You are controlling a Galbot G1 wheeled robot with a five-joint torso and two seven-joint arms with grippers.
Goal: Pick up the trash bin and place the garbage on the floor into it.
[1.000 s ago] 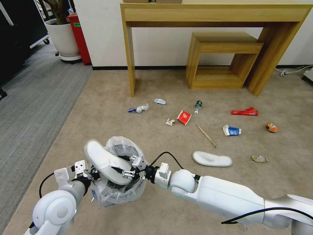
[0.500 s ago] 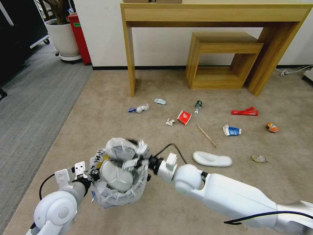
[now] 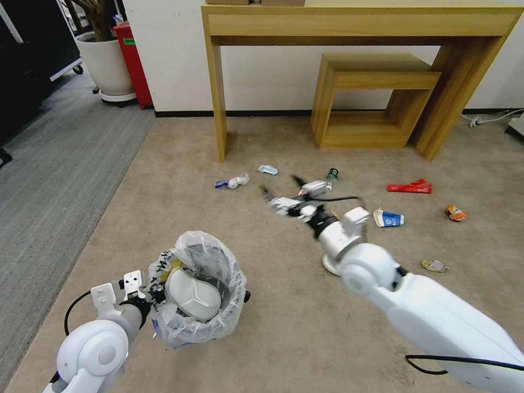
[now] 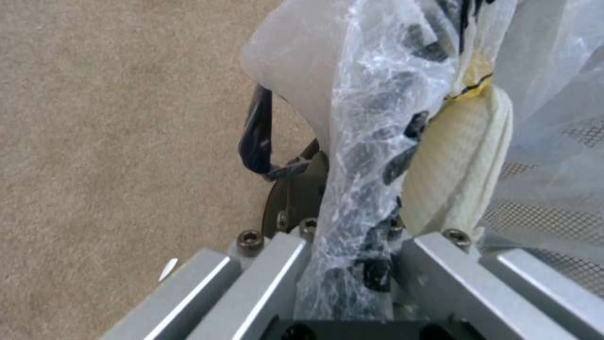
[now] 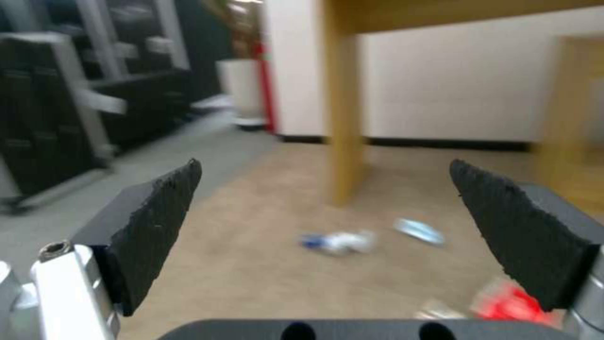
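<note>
A: Office, or someone's home?

B: Looks like an office to me — beige carpet [image 3: 180, 164] meeting a grey carpet strip [image 3: 49, 164], black shelving racks [image 5: 56, 118], a big potted plant [image 3: 103, 60] on casters, plain wooden console table [image 3: 360, 22].

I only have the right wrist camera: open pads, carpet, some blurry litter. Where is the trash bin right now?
Observer: The trash bin is at the robot's left; the left end effector is shut on its bag-lined rim.
Operator: Anything inside it?
Observer: Yes, one white slipper lies in the bin.
Operator: And the second slipper?
Observer: The other slipper lies on the carpet, mostly hidden behind the right arm.
</note>
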